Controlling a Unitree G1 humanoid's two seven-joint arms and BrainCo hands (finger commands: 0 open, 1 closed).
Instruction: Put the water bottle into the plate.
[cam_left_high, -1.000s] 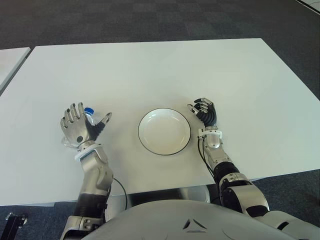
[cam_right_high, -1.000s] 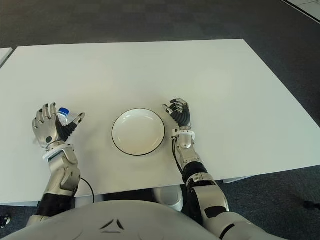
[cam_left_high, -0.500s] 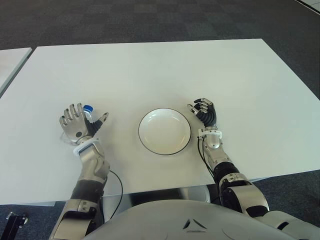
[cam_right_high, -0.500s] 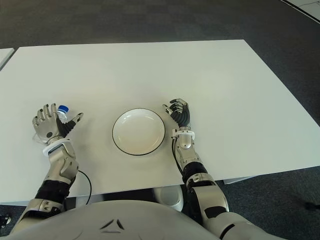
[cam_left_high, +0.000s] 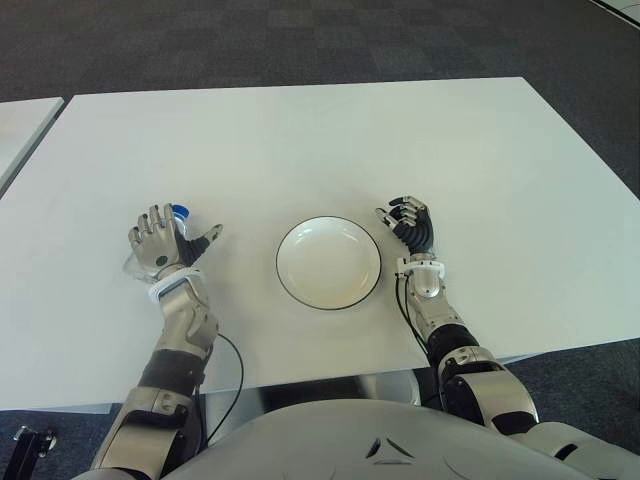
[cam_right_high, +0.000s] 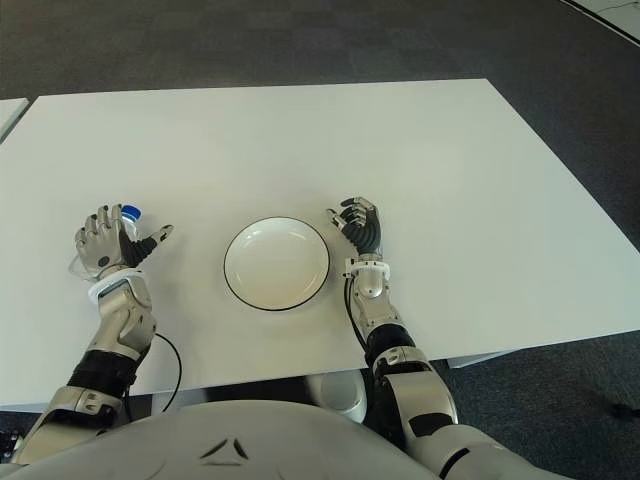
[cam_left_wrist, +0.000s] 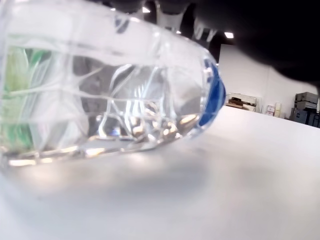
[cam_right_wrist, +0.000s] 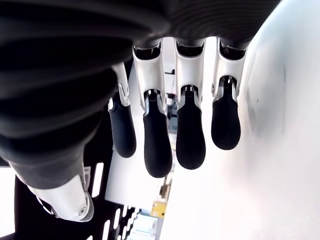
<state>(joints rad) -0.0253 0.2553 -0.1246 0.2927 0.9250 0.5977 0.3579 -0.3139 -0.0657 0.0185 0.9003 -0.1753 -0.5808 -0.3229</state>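
From the left eye, you are looking at one white table (cam_left_high: 300, 140) carrying one plate (cam_left_high: 329, 262), one water bottle (cam_left_high: 176, 218) and the robot's two hands. The plate, white with a dark rim, is sitting near the front edge, between the hands, and nothing is lying in it. The left hand (cam_left_high: 160, 245) is showing well to the left of the plate with its fingers spread and thumb pointing toward the plate; the bottle's blue cap is peeking out just beyond the fingertips, so the bottle is lying behind that hand, outside the plate. The right hand (cam_left_high: 410, 225) is showing just beside the plate's right rim, fingers half curled and holding nothing.

From the right eye, you are seeing the same single plate, single bottle and two hands, with the blue cap (cam_right_high: 130, 212) again poking out above the left hand's fingers.

In the left wrist view, you are facing one clear bottle lying on its side on the table, cap at one end and a green label at the other; dark fingers are showing behind it, not wrapping it.

In the right wrist view, you are counting four dark-tipped fingers (cam_right_wrist: 190, 135) hanging loosely bent beside the white tabletop, gripping nothing.
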